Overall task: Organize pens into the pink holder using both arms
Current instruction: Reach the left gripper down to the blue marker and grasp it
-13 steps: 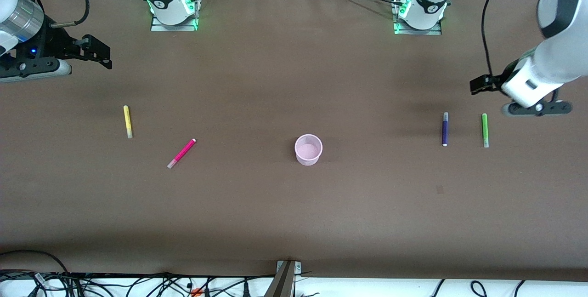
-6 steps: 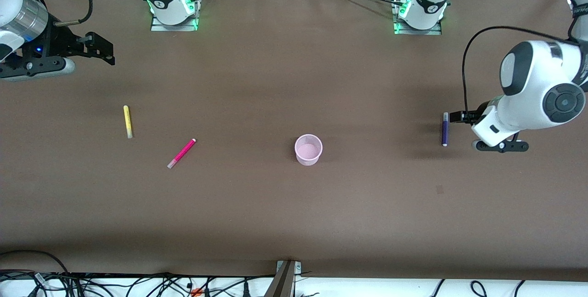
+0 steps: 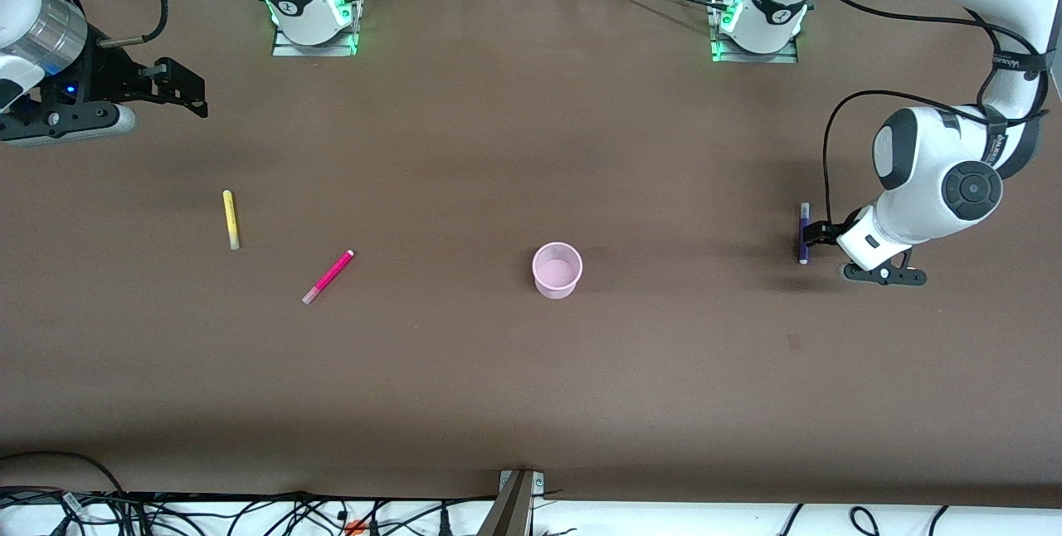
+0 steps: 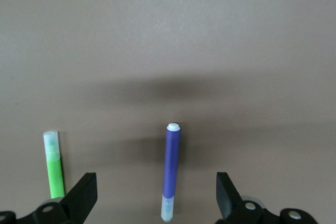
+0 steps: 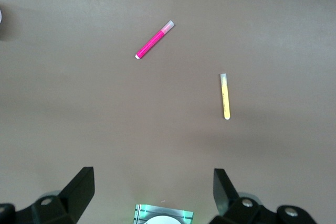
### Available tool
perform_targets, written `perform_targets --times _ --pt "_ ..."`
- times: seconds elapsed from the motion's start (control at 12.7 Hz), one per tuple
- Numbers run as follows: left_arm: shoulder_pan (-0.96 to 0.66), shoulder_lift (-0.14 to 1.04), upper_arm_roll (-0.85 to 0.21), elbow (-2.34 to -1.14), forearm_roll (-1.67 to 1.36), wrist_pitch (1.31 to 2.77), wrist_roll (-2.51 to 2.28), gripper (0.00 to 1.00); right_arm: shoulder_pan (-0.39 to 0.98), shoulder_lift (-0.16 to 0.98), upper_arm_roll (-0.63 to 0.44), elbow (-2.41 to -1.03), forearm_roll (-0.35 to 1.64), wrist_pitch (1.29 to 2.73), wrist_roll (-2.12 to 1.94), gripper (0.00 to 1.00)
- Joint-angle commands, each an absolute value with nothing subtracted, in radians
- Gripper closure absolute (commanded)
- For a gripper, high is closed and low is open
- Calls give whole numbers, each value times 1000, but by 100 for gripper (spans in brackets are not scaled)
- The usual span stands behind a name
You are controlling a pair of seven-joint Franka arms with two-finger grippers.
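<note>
The left hand (image 3: 817, 233) sits low at the frame's right edge, arm bent sharply down, fingers (image 4: 84, 195) spread wide, perhaps near the worktop. The right hand (image 3: 187, 92) hangs at upper left, fingers (image 5: 79, 184) apart, waiting.

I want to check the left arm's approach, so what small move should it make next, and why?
Probably lower the left gripper straight down onto the purple pen. Its fingers are open with the pen lying between them on the table, not yet gripped. The pink holder is empty, and the right gripper waits open near the right arm's end.
</note>
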State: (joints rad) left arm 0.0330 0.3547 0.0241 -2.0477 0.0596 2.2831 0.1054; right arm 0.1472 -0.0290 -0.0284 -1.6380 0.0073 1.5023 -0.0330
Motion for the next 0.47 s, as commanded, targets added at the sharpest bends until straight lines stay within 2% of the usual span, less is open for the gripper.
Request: perform_targets --times 0.0,0.39 --pt "38 382 17 -2057 77 2335 129 0 150 -26 -28 -1621 -5 1492 -34 0" --pt "38 454 15 -2106 77 2456 193 0 150 -26 -29 -1620 -5 1509 -32 0"
